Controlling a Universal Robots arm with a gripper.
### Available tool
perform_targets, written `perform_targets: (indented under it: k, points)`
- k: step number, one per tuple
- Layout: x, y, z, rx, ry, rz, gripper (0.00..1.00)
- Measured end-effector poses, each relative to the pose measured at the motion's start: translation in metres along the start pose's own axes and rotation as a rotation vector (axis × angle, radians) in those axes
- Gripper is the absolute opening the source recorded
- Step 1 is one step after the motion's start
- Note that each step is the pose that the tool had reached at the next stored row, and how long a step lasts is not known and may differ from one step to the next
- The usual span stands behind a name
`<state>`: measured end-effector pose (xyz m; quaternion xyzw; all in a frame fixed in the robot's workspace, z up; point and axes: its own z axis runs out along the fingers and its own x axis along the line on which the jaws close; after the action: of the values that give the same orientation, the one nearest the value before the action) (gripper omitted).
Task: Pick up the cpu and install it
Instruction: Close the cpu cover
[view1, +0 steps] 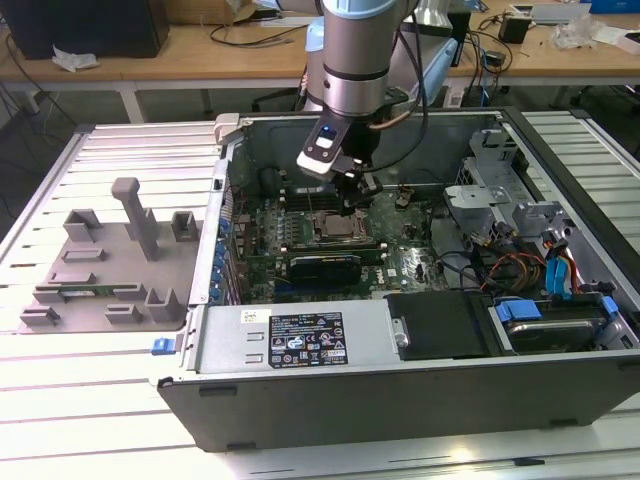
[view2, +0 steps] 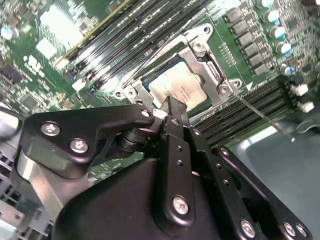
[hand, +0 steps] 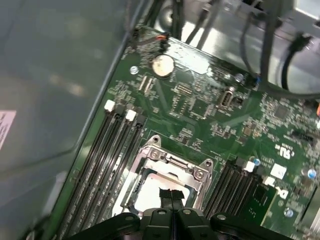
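Small flat silver-topped square cpu (view2: 177, 86) lying in the square grey metal socket frame (view2: 210, 60), just under black fingers (view2: 176, 114) pinched together, gripping nothing. Probably light, stiff, slick, fragile underneath; best held by opposite rims.

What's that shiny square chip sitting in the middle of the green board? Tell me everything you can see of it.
The cpu is a small flat square with a pale silvery metal top and thin darker rim. It lies level inside the metal socket frame on the green motherboard. The gripper hangs over one edge, fingers closed together; whether they touch it cannot be told.
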<state>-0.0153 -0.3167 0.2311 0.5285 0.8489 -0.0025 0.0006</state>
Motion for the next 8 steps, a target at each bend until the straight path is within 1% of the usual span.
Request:
perform_targets:
  k: [3,4,8]
  points:
    - [0.0000,0.0000,0.0000,-0.0002,-0.0002,-0.054,0.11]
    - [0.0000,0.0000,0.0000,-0.0003,-0.0003,-0.083,0.11]
    - [0.0000,0.0000,0.0000,-0.0006,-0.0006,-0.169,0.11]
